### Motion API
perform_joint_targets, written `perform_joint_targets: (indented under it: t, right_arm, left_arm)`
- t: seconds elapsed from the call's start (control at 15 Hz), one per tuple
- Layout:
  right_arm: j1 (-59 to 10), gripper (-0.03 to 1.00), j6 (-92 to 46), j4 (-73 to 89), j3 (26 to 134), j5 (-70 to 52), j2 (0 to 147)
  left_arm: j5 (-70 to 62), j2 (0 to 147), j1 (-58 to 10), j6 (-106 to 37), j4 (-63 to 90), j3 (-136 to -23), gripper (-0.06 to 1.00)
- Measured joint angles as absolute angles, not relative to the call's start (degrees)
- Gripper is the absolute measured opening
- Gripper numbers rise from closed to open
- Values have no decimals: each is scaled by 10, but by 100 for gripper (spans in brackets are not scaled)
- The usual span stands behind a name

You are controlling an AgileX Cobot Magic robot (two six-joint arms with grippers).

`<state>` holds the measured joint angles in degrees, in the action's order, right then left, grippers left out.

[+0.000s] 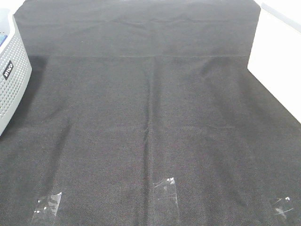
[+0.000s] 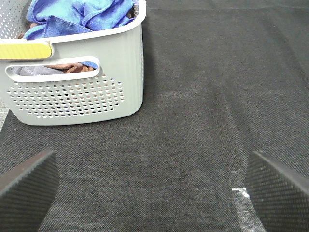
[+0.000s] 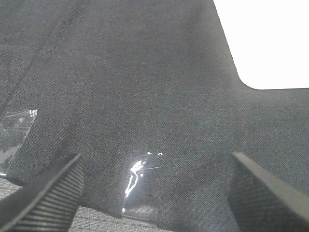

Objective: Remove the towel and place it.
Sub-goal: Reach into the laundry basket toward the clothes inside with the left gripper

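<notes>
Left wrist view: my left pincer (image 2: 153,188) hangs well above the black woven covering (image 2: 203,96). Its two ribbed black fingers (image 2: 26,186) are spread wide, with only the covering between them. Ahead of this pincer, off toward one finger's side, a pale grey perforated basket (image 2: 120,72) stands on the covering. The towel (image 2: 96,9), bright blue, lies bunched inside the basket and is heaped above its rim, well apart from the pincer. A brownish cloth (image 2: 72,67) shows through the basket's handle slot, below the towel. A yellow strip (image 2: 24,50) runs along the rim just above that slot. Just beside my other finger, a bit of clear tape (image 2: 240,193) shines on the covering.

Right wrist view: my right pincer (image 3: 157,193) is also wide apart and holds nothing. One patch of clear tape glints on the covering between its fingers. Another patch lies out past one finger. Further ahead of this pincer a white box stands on the covering.

Exterior high view: the covering fills nearly the whole scene, with a long crease down its middle. The basket sits at the edge on my left pincer's side. The white box stands along my right pincer's side. Three tape patches lie along the near edge.
</notes>
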<state>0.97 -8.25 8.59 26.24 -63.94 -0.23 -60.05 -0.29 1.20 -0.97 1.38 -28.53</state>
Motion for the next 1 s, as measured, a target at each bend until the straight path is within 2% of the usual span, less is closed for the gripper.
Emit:
perform_joint_targets:
  t: [1.0]
  right_arm:
    - [10,77,-83,86,262,-639,-2]
  left_arm:
    - [-600,-3,12,-10,6,-285,99]
